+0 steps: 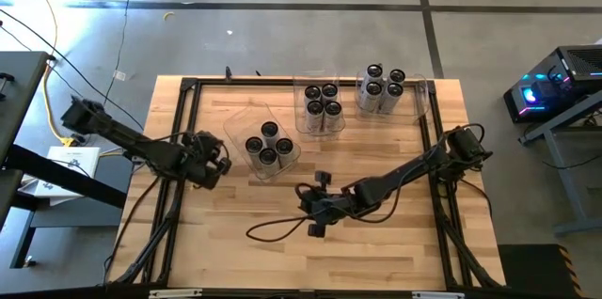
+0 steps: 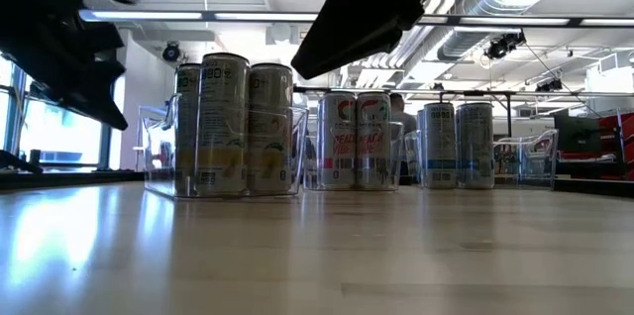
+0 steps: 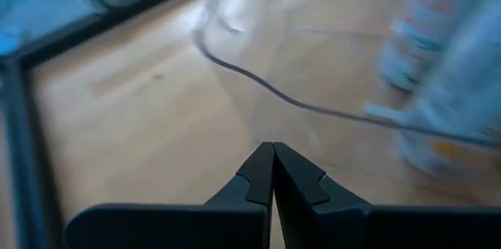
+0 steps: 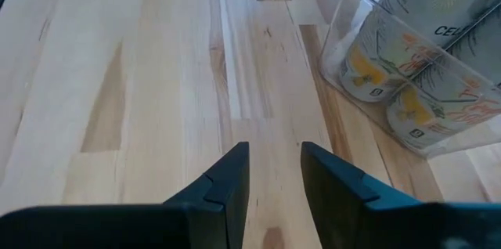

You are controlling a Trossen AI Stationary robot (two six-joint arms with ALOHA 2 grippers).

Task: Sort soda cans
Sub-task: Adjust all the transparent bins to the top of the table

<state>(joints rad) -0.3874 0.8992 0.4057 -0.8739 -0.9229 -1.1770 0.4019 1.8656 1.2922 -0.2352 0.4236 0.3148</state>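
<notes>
Silver-grey soda cans [image 1: 268, 145] sit in clear plastic bins [image 1: 240, 126]; left gripper [image 1: 214, 169] at 9 o'clock, jaws shut, empty; right gripper [image 1: 314, 212] at 6 o'clock, jaws slightly apart, empty.

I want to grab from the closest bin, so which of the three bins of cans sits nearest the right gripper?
The bin with four cans, the one nearest the table's middle, beside the empty right gripper. The other two bins stand along the far edge.

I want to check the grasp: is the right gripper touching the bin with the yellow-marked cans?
Apart. In the right wrist view, the right gripper has slightly parted fingers with only bare table between them, and the clear bin with its cans sits off to one side.
</notes>
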